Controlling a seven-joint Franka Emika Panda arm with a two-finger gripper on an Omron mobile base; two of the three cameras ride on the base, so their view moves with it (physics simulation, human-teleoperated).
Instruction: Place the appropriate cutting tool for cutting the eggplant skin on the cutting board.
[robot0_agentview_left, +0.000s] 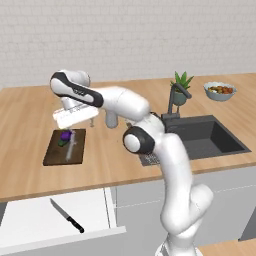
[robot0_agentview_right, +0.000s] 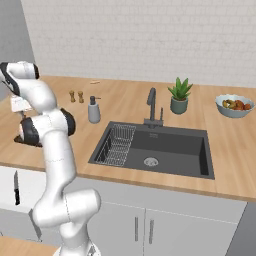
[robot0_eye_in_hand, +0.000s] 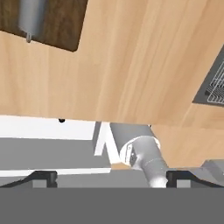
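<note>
Silvery-grey slim peeler (robot0_agentview_left: 72, 142) lies on dark brown wooden cutting board (robot0_agentview_left: 52, 155), at 4 o'clock of purple eggplant (robot0_agentview_left: 65, 135) | end effector (robot0_agentview_left: 75, 116) wide, empty, above | step: placement apparently done | next: retract clear.

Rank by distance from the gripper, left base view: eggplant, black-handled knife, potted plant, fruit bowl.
Gripper hangs open over the far end of the cutting board.
1. Eggplant: on the board, just below the gripper.
2. Black-handled knife: in the open drawer, near left.
3. Potted plant: behind the sink, right.
4. Fruit bowl: far right of the counter.
</note>
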